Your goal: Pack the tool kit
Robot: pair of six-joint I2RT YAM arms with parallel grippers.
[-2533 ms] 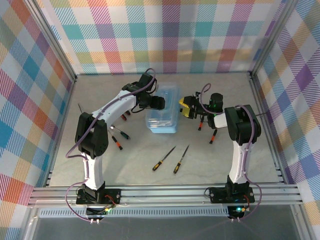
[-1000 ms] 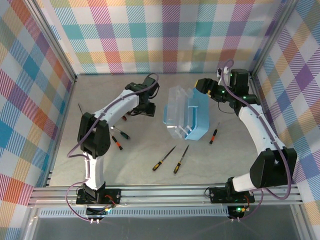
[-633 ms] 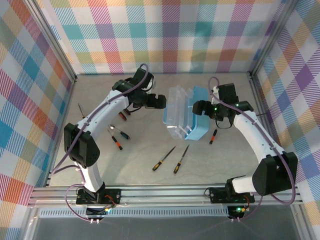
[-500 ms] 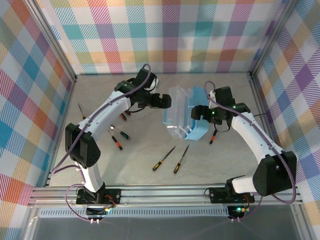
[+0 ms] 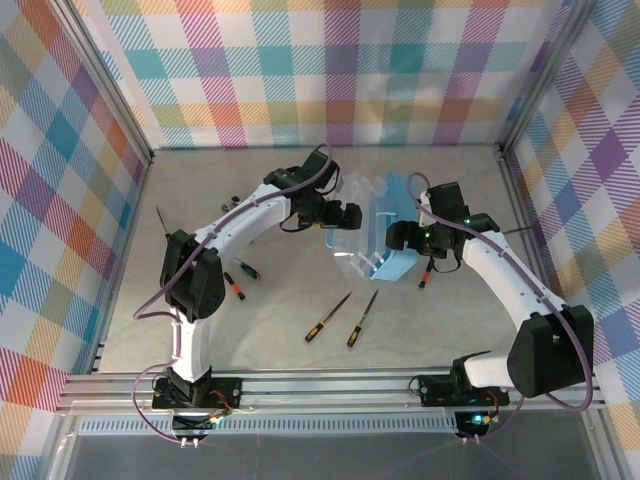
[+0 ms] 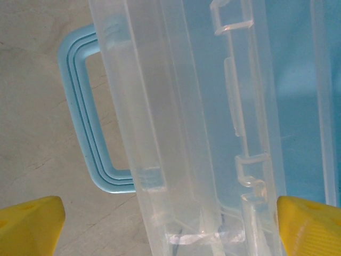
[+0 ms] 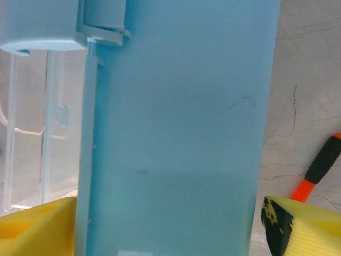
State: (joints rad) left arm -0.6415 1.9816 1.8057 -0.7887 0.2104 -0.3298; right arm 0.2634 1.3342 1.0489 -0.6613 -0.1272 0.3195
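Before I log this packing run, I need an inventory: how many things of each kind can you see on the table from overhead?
tool case: 1
screwdrivers in plain sight: 6
Total: 7

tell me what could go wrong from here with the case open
1. The left claw stands open around the clear lid without gripping it, so the lid may swing or drop.
2. The right claw straddles the blue base; a sideways nudge could shove the base onto the black-orange screwdriver lying beside it.
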